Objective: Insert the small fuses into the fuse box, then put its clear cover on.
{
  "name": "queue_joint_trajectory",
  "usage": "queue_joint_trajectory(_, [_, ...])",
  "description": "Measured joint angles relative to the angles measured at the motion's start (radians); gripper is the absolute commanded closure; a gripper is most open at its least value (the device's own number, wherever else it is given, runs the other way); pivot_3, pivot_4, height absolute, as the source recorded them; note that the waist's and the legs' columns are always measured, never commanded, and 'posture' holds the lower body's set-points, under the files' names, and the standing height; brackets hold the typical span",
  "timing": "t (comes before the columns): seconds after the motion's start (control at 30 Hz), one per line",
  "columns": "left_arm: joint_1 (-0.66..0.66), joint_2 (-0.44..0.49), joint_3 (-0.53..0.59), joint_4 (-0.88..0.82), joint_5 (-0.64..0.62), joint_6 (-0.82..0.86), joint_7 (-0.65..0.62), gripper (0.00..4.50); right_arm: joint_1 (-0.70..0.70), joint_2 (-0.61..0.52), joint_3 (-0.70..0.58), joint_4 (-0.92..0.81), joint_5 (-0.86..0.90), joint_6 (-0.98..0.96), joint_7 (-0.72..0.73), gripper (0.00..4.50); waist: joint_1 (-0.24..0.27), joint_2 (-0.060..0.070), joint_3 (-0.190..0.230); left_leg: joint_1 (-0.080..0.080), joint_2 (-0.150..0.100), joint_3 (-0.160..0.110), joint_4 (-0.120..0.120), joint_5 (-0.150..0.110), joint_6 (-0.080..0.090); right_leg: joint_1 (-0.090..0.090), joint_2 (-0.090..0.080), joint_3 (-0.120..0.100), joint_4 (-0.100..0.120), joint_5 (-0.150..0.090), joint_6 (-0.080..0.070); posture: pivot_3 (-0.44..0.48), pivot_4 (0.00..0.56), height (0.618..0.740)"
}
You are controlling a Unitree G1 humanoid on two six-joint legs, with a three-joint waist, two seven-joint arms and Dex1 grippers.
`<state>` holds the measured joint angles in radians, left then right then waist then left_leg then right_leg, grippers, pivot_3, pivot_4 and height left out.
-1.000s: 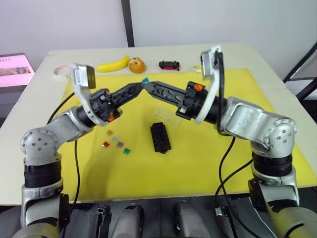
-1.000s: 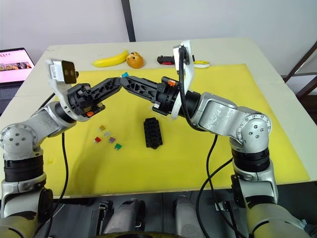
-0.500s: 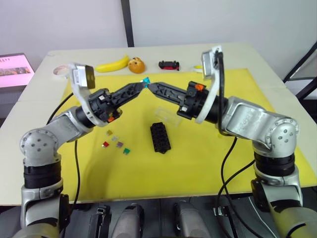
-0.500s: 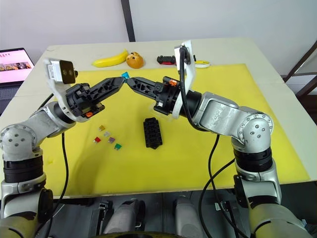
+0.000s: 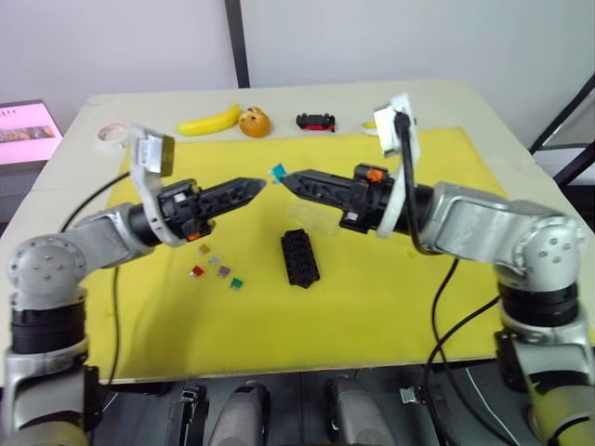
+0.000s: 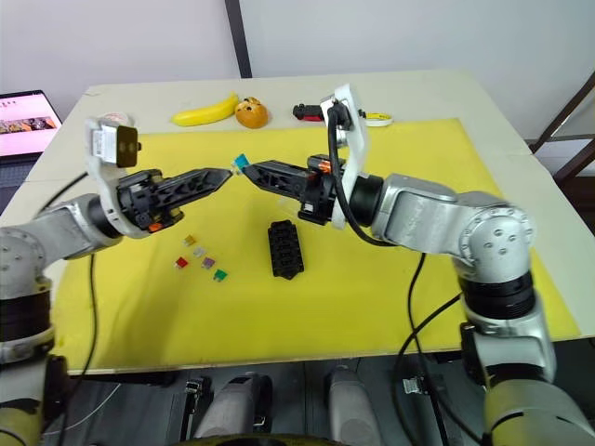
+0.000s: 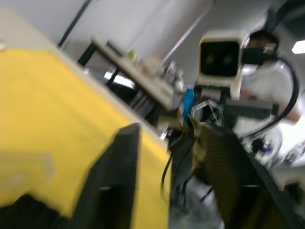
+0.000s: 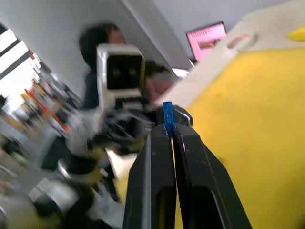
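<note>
Yellow mat point(image 5: 372, 279): right gripper point(image 5: 283, 177) pinches teal fuse point(image 5: 276, 172); left gripper point(image 5: 256, 184), at 9 o'clock, spread; clear cover point(image 5: 311, 218) barely discernible.

You are looking at motion blur across the left wrist view, but the left gripper point(image 5: 249, 185) is still showing you its finger gap. The clear cover point(image 5: 314, 214) is only partly hiding behind the right gripper point(image 5: 288, 178).

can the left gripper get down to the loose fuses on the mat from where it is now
Probably yes. The left gripper hangs above the mat with nothing in it, and the loose fuses lie just below and to its own side, apart from the fuse box. The right gripper, pinching a teal fuse, isn't between them.
</note>
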<state>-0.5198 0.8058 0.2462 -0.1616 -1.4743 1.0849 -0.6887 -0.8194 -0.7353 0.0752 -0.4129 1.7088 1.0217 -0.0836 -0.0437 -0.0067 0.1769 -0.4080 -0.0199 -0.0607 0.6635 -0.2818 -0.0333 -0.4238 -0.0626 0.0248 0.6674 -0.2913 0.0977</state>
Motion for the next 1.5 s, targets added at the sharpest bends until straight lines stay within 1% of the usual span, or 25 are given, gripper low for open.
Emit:
queue_joint_trajectory(0.03, [0.006, 0.068, -0.016, -0.001, 0.063, -0.005, -0.082, 0.39, -0.013, -0.053, 0.027, -0.026, -0.089, 0.029, 0.089, 4.5, 0.0, 0.0, 0.0, 0.0, 0.0, 0.0, -0.001, 0.0, 0.0, 0.0, 0.001, 0.0, -0.001, 0.0, 0.0, 0.0, 0.15, 0.74])
queue_joint_trajectory(0.07, [0.008, 0.12, -0.032, -0.001, 0.117, -0.011, -0.148, 0.04, -0.016, -0.087, 0.047, -0.05, -0.158, 0.049, 0.165, 4.5, 0.0, 0.0, 0.0, 0.0, 0.0, 0.0, -0.001, 0.0, 0.0, 0.0, 0.001, 0.0, -0.001, 0.0, 0.0, 0.0, 0.15, 0.74])
queue_joint_trajectory(0.1, [0.009, 0.147, -0.038, 0.0, 0.162, -0.023, -0.203, 0.04, -0.016, -0.101, 0.066, -0.063, -0.213, 0.059, 0.226, 4.5, 0.0, 0.0, 0.0, 0.0, 0.0, 0.0, -0.001, 0.0, 0.0, 0.0, 0.001, 0.0, -0.001, 0.0, 0.0, 0.0, 0.15, 0.74])
queue_joint_trajectory(0.17, [0.011, 0.204, -0.093, -0.001, 0.281, -0.09, -0.333, 0.04, -0.018, -0.131, 0.125, -0.09, -0.354, 0.047, 0.375, 4.5, 0.001, 0.0, 0.0, 0.0, 0.001, 0.0, -0.001, 0.0, 0.0, 0.0, 0.001, 0.0, -0.001, 0.0, 0.0, 0.0, 0.15, 0.74])
queue_joint_trajectory(0.23, [0.018, 0.279, -0.186, -0.001, 0.463, -0.225, -0.469, 0.04, -0.04, -0.194, 0.219, -0.108, -0.547, -0.019, 0.56, 4.5, 0.001, 0.001, 0.001, 0.0, 0.0, 0.001, -0.001, 0.0, 0.0, 0.0, 0.001, 0.0, -0.002, 0.0, 0.0, 0.0, 0.15, 0.74])
queue_joint_trajectory(0.27, [0.018, 0.295, -0.22, 0.002, 0.556, -0.307, -0.527, 0.04, -0.053, -0.218, 0.265, -0.104, -0.653, -0.061, 0.651, 4.5, 0.003, 0.001, 0.001, 0.0, 0.0, 0.001, -0.001, 0.0, 0.0, 0.0, 0.001, 0.0, -0.002, 0.0, 0.0, 0.0, 0.15, 0.74])
queue_joint_trajectory(0.33, [0.023, 0.295, -0.263, 0.002, 0.676, -0.43, -0.601, 0.04, -0.069, -0.235, 0.332, -0.077, -0.807, -0.128, 0.779, 4.5, 0.004, 0.001, 0.001, 0.0, 0.0, 0.001, -0.001, 0.0, 0.0, 0.0, 0.0, 0.0, -0.002, 0.0, 0.0, 0.0, 0.15, 0.74])
queue_joint_trajectory(0.43, [0.058, 0.295, -0.302, 0.001, 0.794, -0.556, -0.684, 0.04, -0.072, -0.24, 0.406, -0.032, -0.977, -0.197, 0.925, 4.5, 0.004, 0.0, 0.001, -0.001, 0.001, 0.001, -0.001, 0.0, 0.0, -0.001, 0.0, 0.0, -0.002, 0.0, 0.0, 0.0, 0.15, 0.74])
queue_joint_trajectory(0.57, [0.109, 0.288, -0.3, -0.022, 0.848, -0.627, -0.716, 0.04, -0.072, -0.225, 0.435, 0.015, -1.108, -0.238, 1.026, 4.5, 0.002, 0.0, 0.002, -0.001, 0.004, 0.001, -0.001, 0.0, 0.0, -0.001, -0.001, 0.0, -0.002, 0.0, 0.0, 0.0, 0.15, 0.74])
queue_joint_trajectory(0.77, [0.206, 0.253, -0.27, -0.13, 0.858, -0.638, -0.685, 0.04, -0.071, -0.137, 0.464, 0.067, -1.256, -0.278, 1.106, 4.5, 0.002, 0.001, 0.002, -0.001, 0.004, 0.001, 0.0, 0.0, 0.0, -0.001, -0.001, 0.0, -0.001, 0.0, 0.0, 0.0, 0.15, 0.74])
queue_joint_trajectory(0.93, [0.229, 0.251, -0.233, -0.181, 0.853, -0.623, -0.645, 0.04, -0.071, -0.093, 0.464, 0.072, -1.315, -0.281, 1.155, 4.5, 0.005, 0.001, 0.002, -0.001, 0.004, 0.001, 0.0, 0.0, 0.0, -0.001, -0.001, 0.0, -0.001, 0.0, 0.0, 0.0, 0.15, 0.74])
queue_joint_trajectory(1.1, [0.262, 0.269, -0.154, -0.158, 0.856, -0.609, -0.628, 0.04, -0.071, -0.066, 0.463, 0.075, -1.351, -0.281, 1.189, 4.5, 0.004, 0.001, 0.002, -0.001, 0.004, 0.0, 0.0, 0.0, 0.0, -0.001, -0.001, -0.001, -0.001, 0.0, 0.0, 0.0, 0.15, 0.74])
queue_joint_trajectory(1.17, [0.262, 0.274, -0.14, -0.157, 0.861, -0.611, -0.622, 0.04, -0.07, -0.059, 0.463, 0.087, -1.368, -0.285, 1.198, 4.5, 0.003, 0.001, 0.002, -0.001, 0.004, 0.0, 0.0, 0.0, 0.0, -0.001, -0.001, 0.0, -0.001, 0.0, 0.0, 0.0, 0.15, 0.74])
queue_joint_trajectory(1.37, [0.268, 0.241, -0.163, -0.208, 0.864, -0.595, -0.596, 0.04, -0.066, -0.042, 0.464, 0.123, -1.431, -0.315, 1.23, 4.5, 0.006, 0.0, 0.002, -0.001, 0.003, 0.0, 0.001, 0.0, 0.0, -0.001, -0.001, 0.0, 0.0, 0.0, 0.0, 0.0, 0.15, 0.74])
queue_joint_trajectory(1.5, [0.245, 0.187, -0.225, -0.227, 0.896, -0.592, -0.553, 0.04, -0.064, -0.035, 0.464, 0.133, -1.459, -0.322, 1.25, 4.5, 0.005, 0.0, 0.002, -0.001, 0.003, 0.0, 0.001, 0.0, 0.0, -0.001, -0.001, 0.0, 0.001, 0.0, 0.0, 0.0, 0.15, 0.74])
